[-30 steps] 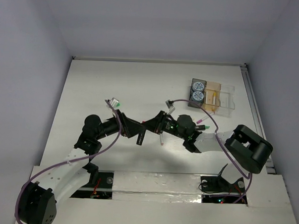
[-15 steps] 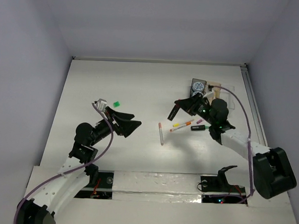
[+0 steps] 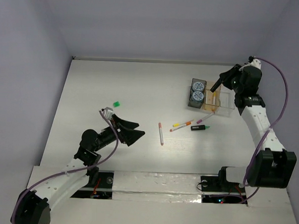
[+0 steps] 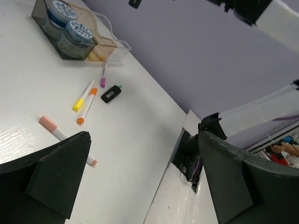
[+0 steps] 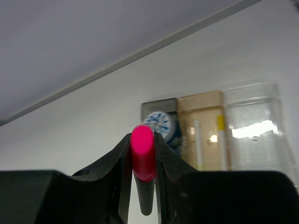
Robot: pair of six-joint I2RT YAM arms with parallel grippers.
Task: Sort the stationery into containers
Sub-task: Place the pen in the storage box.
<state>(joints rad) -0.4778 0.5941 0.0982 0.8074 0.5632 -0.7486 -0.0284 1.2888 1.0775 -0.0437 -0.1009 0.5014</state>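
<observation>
The right claw (image 3: 217,84) pinches a pink-capped highlighter (image 5: 143,158) between narrowed jaws, raised in the upper right of the overhead view by the far edge of the row of trays (image 3: 229,102). The dark grey end tray of that row holds two blue-white rolls (image 3: 198,86). The left claw (image 3: 139,129) gapes wide and empty at lower left, while a pink-white pen (image 3: 161,133), three other pens and a green-capped highlighter (image 3: 198,127) lie on the table (image 3: 116,81) mid-frame, just below the trays.

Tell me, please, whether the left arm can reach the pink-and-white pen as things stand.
Probably yes: the left gripper is open and the pink-and-white pen lies by itself just ahead of it, with the right gripper away above the trays.
</observation>
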